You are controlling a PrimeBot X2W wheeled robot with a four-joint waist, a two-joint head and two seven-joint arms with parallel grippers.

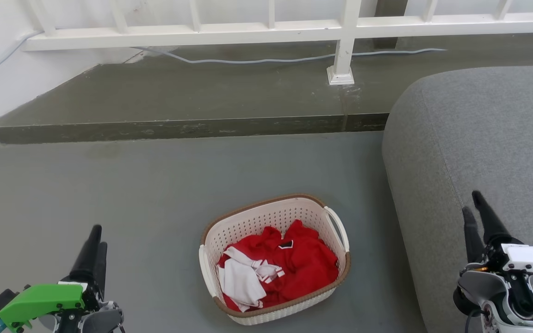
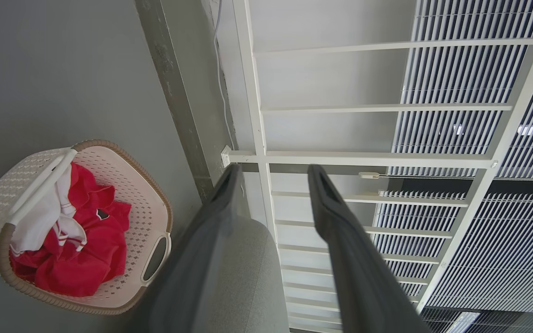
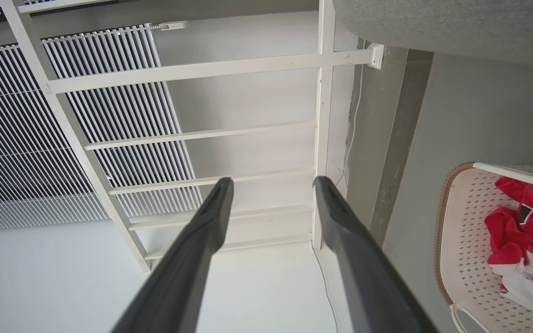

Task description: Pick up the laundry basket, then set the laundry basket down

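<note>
Grey floor [image 1: 155, 185] runs back to a low step [image 1: 178, 127] under a white railing [image 1: 266, 30]. Over the floor's near left part, the left gripper [image 1: 99, 236] hangs with its fingers parted and nothing between them. Right of it, apart from both grippers, the laundry basket [image 1: 271, 217] stands upright on the floor, holding red clothing [image 1: 308, 263] and a white piece [image 1: 241, 277]. Just beside it is a grey sofa [image 1: 479, 138], over whose near edge the right gripper [image 1: 472, 202] is likewise spread and empty.
</note>
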